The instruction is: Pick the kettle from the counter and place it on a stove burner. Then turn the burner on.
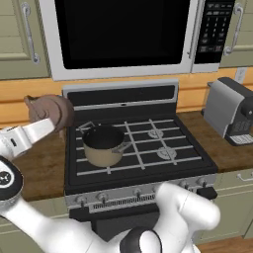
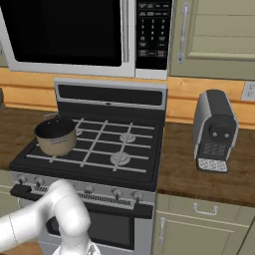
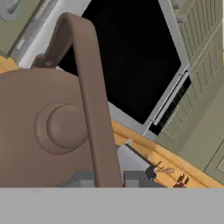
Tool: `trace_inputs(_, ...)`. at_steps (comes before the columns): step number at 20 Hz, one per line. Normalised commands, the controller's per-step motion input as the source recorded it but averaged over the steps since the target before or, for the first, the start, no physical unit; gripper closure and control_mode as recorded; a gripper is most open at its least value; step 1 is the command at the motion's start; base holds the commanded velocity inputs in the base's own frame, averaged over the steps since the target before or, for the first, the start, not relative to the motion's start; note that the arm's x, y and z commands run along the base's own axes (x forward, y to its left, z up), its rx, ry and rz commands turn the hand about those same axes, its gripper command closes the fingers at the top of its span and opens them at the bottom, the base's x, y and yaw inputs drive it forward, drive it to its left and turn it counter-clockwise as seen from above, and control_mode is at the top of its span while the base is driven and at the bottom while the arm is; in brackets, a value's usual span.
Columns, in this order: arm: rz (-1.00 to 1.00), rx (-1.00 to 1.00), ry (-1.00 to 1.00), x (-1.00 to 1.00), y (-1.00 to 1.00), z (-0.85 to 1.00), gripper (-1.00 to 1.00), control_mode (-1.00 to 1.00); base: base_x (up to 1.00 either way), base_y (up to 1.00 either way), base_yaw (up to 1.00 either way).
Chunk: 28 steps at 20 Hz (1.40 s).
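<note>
- A simulated kitchen: a black stove (image 1: 138,148) sits between 2 runs of dark wood counter (image 1: 42,165), under a microwave (image 1: 123,34) and olive cabinets.
- The gripper (image 3: 108,178) is clenched on the arched handle of the kettle (image 1: 49,111), carrying it tipped on its side above the counter just left of the stove, apparently on its way to a burner.
- A tan saucepan (image 1: 104,146) occupies the front-left burner and stands nearest the kettle's path, its handle pointing right.
- The front-right stove burner (image 1: 166,153) lies bare, as does the 1 behind it.
- A coffee machine (image 2: 214,130) stands on the right counter, well apart.
</note>
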Motion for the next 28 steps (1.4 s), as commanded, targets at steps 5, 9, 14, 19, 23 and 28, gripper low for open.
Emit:
trace_inputs(5, -0.3, 0.13, -0.06, -0.04, -1.0, 0.42, 1.0, -1.0, 0.0, 0.0, 0.0)
trace_inputs(9, -0.35, 0.13, 0.0, -0.06, -1.0, 0.43, 1.0, -1.0, 0.0, 0.0, 0.0)
trace_inputs(14, -0.39, 0.11, 0.02, -0.01, -1.0, 0.21, 1.0, -1.0, 0.0, 0.0, 0.0)
trace_inputs(19, -0.31, 0.08, 0.03, 0.0, -1.0, -0.11, 1.0, -1.0, 0.0, 0.0, 0.0)
trace_inputs(23, -0.21, 0.13, 0.12, 0.0, -1.0, -0.31, 1.0, -1.0, 0.0, 0.0, 0.0)
trace_inputs(28, -0.08, 0.21, 0.19, 0.0, -1.0, -0.34, 1.0, -1.0, 0.0, 0.0, 0.0)
